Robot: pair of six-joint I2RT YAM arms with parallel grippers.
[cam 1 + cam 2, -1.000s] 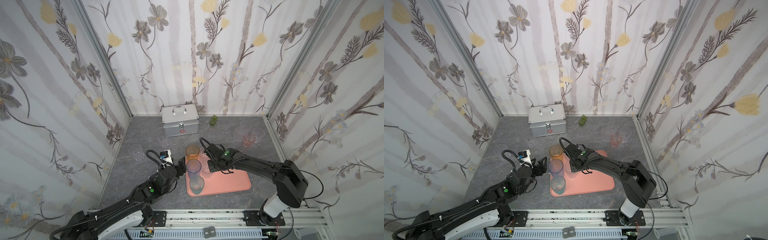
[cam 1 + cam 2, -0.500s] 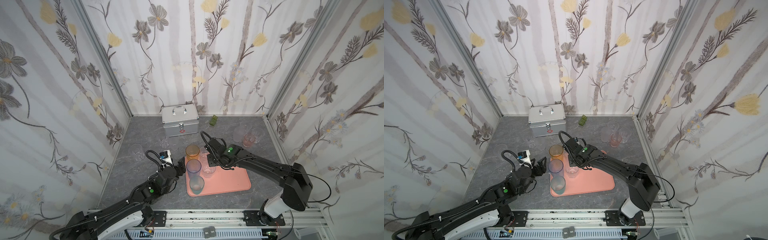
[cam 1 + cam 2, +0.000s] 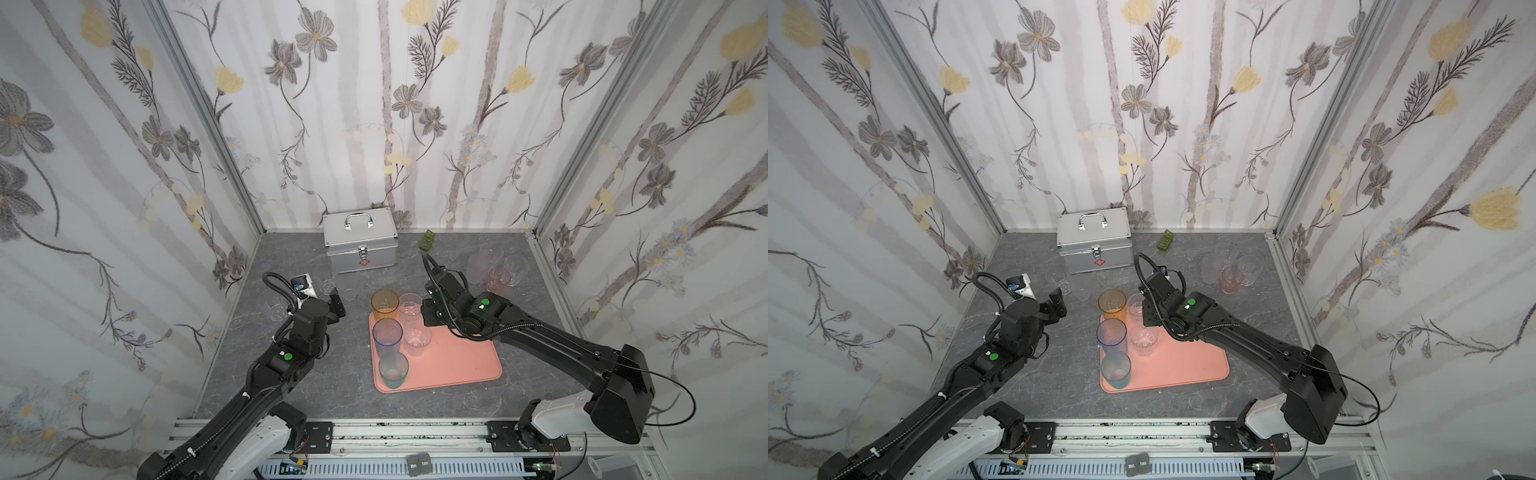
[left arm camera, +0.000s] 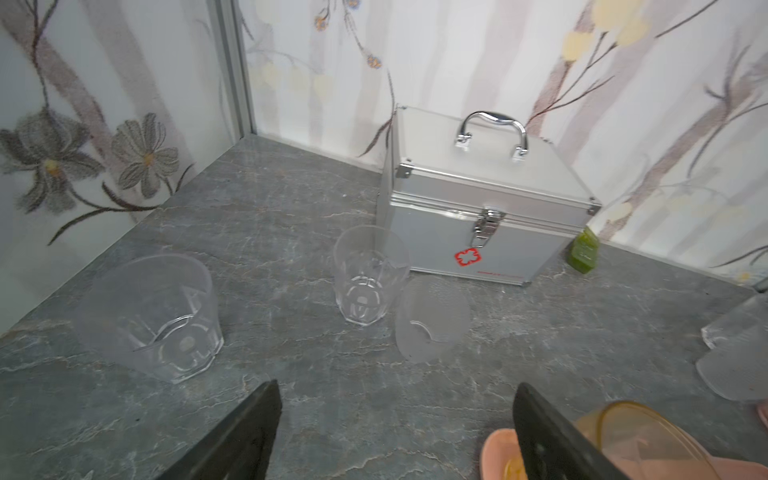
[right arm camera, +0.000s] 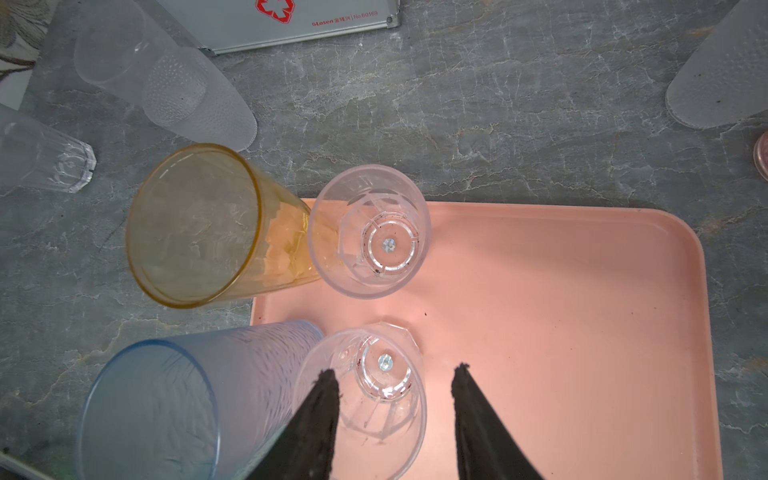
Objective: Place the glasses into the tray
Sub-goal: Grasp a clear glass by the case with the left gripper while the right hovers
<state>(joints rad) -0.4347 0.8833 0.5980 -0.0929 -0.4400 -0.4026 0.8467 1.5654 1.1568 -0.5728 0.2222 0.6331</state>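
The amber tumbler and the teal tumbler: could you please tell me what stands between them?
A blue tumbler stands there, visible in both top views.

On the silver case (image 5: 232, 25) we read a red cross emblem (image 5: 274, 8) beside small red print: "GLosen", unclear characters, then "No.00169".

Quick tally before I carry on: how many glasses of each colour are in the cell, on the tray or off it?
Amber glass: 1
Blue glass: 1
Teal glass: 1
Pinkish glass: 1
Frosted glasses: 2
Clear glasses: 6
Total: 12
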